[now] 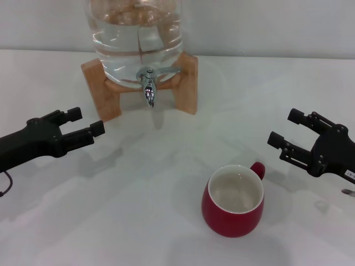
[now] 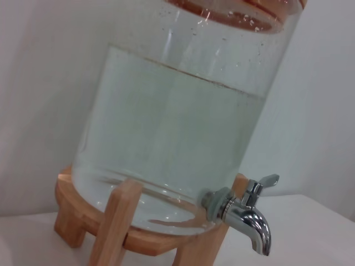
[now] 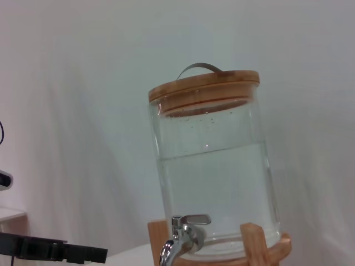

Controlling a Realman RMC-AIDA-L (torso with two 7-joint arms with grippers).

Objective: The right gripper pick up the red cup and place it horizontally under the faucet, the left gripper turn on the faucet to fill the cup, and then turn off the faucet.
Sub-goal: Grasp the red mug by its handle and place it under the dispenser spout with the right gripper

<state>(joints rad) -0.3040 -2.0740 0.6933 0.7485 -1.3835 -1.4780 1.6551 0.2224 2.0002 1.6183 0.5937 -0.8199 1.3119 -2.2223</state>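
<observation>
The red cup (image 1: 233, 201) stands upright on the white table, cream inside showing, its handle toward the back right. It sits in front of and to the right of the faucet (image 1: 148, 84), a chrome tap on a clear water jug (image 1: 137, 39). My right gripper (image 1: 284, 132) hovers open to the right of the cup, apart from it. At the left, my left gripper (image 1: 89, 122) is open, level with the jug's stand and clear of the faucet. The faucet (image 2: 247, 213) also shows in the left wrist view, and the faucet (image 3: 180, 237) in the right wrist view.
The jug rests on a wooden stand (image 1: 187, 83) at the back centre and carries a bamboo lid (image 3: 204, 91). A white wall rises behind it. The left arm's fingers (image 3: 83, 254) show low in the right wrist view.
</observation>
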